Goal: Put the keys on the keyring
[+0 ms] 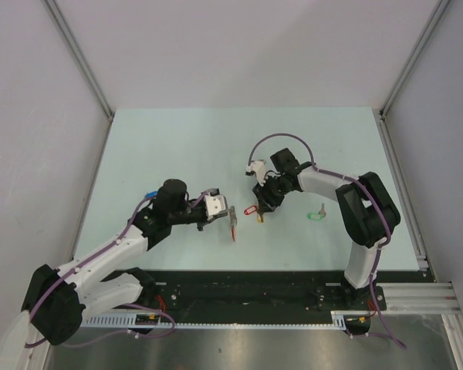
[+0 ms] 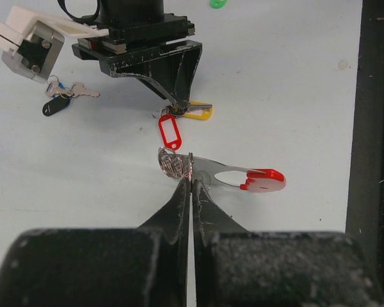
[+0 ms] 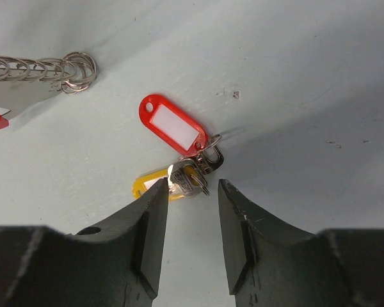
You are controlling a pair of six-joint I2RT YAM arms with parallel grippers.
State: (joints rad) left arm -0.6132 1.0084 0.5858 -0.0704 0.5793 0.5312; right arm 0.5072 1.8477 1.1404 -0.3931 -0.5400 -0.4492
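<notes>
My left gripper (image 2: pixel 191 179) is shut on the keyring (image 2: pixel 217 171), a loop with a red part (image 2: pixel 265 180) and silver scalloped coils (image 2: pixel 171 161). In the top view the left gripper (image 1: pixel 222 210) holds the keyring (image 1: pixel 233 223) near the table's middle. My right gripper (image 3: pixel 192 192) is open and points down over two keys lying together, one with a red tag (image 3: pixel 173 126) and one with a yellow tag (image 3: pixel 147 187). Its left fingertip touches or nearly touches the yellow-tagged key's silver blade (image 3: pixel 193 178). In the top view the right gripper (image 1: pixel 262 206) stands just right of the keyring.
A green-tagged key (image 1: pixel 316 214) lies right of the right gripper. Keys with blue and black tags (image 2: pixel 59 102) lie beyond the right gripper. The table's black front rail (image 2: pixel 377 128) runs close to the keyring. The keyring's coils also show in the right wrist view (image 3: pixel 45 69).
</notes>
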